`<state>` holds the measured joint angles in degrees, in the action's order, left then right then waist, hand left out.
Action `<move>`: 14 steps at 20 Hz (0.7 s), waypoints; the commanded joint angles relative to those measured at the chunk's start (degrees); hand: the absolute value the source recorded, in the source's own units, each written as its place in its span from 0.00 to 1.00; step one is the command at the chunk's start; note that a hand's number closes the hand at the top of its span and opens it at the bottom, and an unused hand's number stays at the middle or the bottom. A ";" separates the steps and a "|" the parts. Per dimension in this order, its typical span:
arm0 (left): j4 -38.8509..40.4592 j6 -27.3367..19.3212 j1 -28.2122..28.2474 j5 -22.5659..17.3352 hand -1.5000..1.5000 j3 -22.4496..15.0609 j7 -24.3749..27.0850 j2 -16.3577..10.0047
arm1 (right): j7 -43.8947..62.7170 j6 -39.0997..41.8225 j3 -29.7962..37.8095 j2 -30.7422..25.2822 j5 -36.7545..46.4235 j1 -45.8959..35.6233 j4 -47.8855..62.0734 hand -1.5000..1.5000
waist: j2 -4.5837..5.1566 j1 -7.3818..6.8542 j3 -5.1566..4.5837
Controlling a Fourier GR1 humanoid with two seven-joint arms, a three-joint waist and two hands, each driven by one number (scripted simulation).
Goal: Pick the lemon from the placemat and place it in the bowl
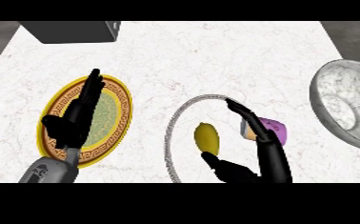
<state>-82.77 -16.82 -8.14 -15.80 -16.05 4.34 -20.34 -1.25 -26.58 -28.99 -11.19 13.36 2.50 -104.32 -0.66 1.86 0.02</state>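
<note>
A: So, where is the lemon right now?

B: It lies on the round placemat, the white one with the grey beaded rim, a little left of the mat's middle. It is well apart from the bowl, which sits at the far right edge of the counter and is partly cut off by the frame.

A: And the right hand?

B: It comes in from the lower edge and stands spread wide around the lemon. Its fingers reach up along the lemon's right side, fairly straight, and its thumb sits just below the lemon's near end. The lemon lies in the gap between them. The hand has not closed on it. Whether the thumb tip touches the fruit, I cannot tell.

A: Anything behind those fingers?

B: A small purple thing, partly hidden by them, on the right part of the mat.

A: What about the left hand?

B: It rests at the left, over a yellow patterned plate, fingers straight and pointing up, holding nothing.

A: Anything else on the counter?

B: A dark grey box at the far left corner, well apart from everything else.
</note>
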 commanded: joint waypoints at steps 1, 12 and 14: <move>-2.80 -1.09 -3.15 0.32 0.50 -0.19 -5.41 0.38 | -4.11 -10.98 -8.16 5.74 11.72 6.64 -3.58 0.00 | 0.23 -0.74 -0.01; -5.12 0.60 0.58 1.93 0.50 -0.21 -4.31 1.91 | 38.59 7.69 -7.11 6.54 37.46 1.39 -19.17 0.00 | 0.49 -1.89 -0.13; -4.98 -2.56 -2.09 4.56 0.50 -1.90 -7.35 4.11 | 43.10 12.49 -6.04 8.66 35.34 -1.90 -18.23 0.00 | 0.61 -1.96 -0.09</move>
<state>-86.58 -17.54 -9.79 -13.08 -16.73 -0.93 -17.84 31.73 -22.31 -36.06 -4.87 47.23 4.49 -120.84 -0.18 0.28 -0.10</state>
